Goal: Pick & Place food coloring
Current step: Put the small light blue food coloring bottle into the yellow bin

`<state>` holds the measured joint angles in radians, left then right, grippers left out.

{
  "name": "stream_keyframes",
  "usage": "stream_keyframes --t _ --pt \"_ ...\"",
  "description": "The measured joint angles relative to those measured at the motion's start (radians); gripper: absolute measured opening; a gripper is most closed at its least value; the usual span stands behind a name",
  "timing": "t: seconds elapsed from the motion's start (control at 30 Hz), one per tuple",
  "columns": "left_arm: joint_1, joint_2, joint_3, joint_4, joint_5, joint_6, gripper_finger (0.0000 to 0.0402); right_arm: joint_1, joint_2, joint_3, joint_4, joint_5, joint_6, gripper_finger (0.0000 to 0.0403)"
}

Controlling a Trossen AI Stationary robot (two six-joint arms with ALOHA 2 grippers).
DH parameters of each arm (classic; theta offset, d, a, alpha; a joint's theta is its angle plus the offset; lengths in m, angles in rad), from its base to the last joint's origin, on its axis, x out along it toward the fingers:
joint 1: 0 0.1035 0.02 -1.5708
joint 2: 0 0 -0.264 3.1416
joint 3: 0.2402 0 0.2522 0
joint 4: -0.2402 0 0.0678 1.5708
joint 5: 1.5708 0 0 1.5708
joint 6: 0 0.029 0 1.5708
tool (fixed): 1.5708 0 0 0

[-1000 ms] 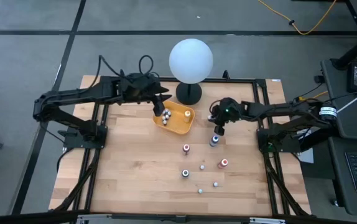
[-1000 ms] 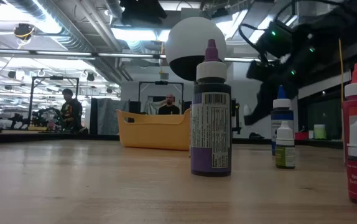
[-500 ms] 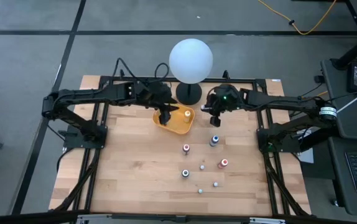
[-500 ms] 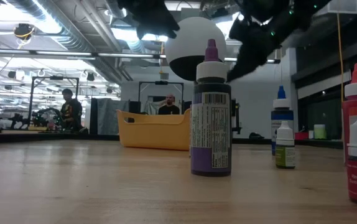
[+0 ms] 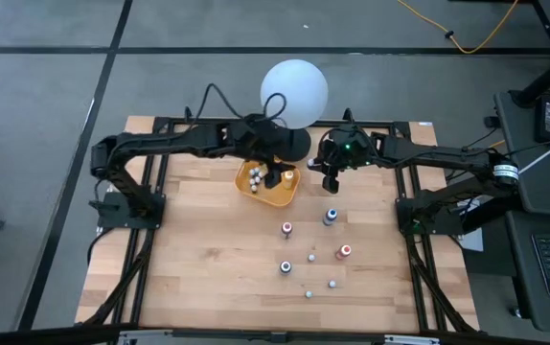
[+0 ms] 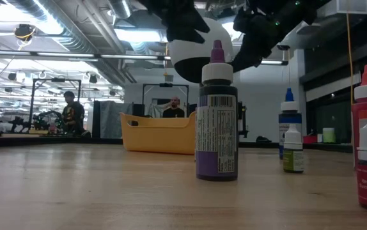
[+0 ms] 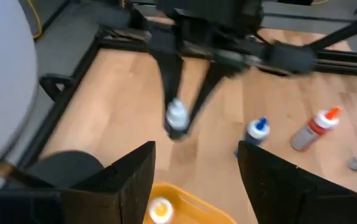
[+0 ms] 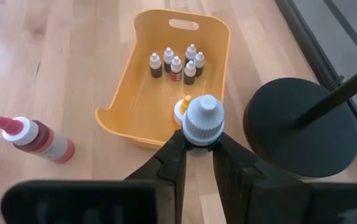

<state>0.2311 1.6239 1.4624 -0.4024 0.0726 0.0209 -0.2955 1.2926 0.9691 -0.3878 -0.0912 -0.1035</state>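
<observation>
From the left of the high view, the left arm reaches across the tabletop (image 5: 198, 259) to the tray (image 5: 287, 196), and the left hand (image 5: 277, 172) hangs high above the tray's inner end with its fingers spread and nothing between them; the left wrist view confirms the wide gap. In the tray stands a cluster of small bottles (image 8: 177, 63), plus a yellow-capped one (image 8: 180, 109) near the rim. Just right of the tray, the right hand (image 5: 332, 180) hovers above the tabletop, pinched on a white-capped bottle (image 8: 201, 120), gripped below the cap and held tilted, its cap pointing toward the right wrist camera. The relation that matters: the tray lies just to the left of this held bottle, near but not yet beneath it, but the right hand holds still while the open left hand seems to be coming to take the bottle. Further right and nearer the front edge, loose bottles stand well apart: a blue-capped one (image 5: 331, 216), a pink-topped one (image 5: 286, 229) and a red one (image 5: 344, 252).
</observation>
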Motion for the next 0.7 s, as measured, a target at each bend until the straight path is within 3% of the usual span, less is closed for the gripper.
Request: stream_keyframes --t 0.3,0.7 --pt "0.013 0.124 0.127 -0.059 0.036 0.061 0.0209 0.005 0.0 0.0 0.0 0.003 0.005 0.0073" --pt "0.014 0.19 0.152 0.007 0.069 0.062 0.0191 0.005 0.0 0.0 0.002 0.003 -0.007 0.0074"
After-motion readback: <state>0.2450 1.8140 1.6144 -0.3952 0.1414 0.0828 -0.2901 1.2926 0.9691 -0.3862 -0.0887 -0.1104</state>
